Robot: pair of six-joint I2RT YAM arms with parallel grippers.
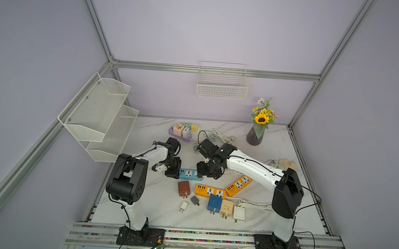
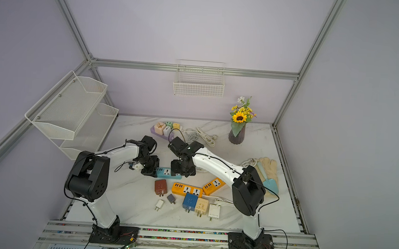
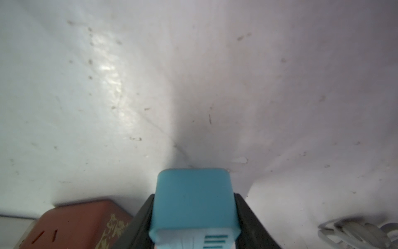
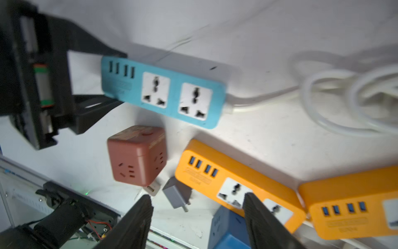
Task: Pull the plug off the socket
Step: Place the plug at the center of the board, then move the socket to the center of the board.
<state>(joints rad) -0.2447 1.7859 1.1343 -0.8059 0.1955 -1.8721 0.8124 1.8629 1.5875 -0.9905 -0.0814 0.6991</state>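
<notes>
The blue socket strip [image 1: 190, 174] lies flat mid-table, and both its white sockets [image 4: 156, 89] are bare, with no plug in them. My left gripper [image 3: 193, 215] is shut on the strip's USB end, a black finger [image 3: 142, 217] pressed to each side. My right gripper [image 4: 198, 197] hangs open and empty above the strip's cable end [image 1: 204, 172]. Loose plugs lie in front of the strip: a brown cube [image 4: 135, 155], a small grey one [image 4: 176, 194] and a small white one [image 1: 183, 206].
Two orange strips [image 1: 209, 191] [image 1: 238, 185] lie right of the brown cube, with blue [image 1: 214, 203], beige [image 1: 226, 207] and white [image 1: 238, 213] adapters before them. A purple strip [image 1: 179, 134] holding several plugs sits at the back, beside white cable coils [image 1: 217, 136] and a flower vase [image 1: 255, 135].
</notes>
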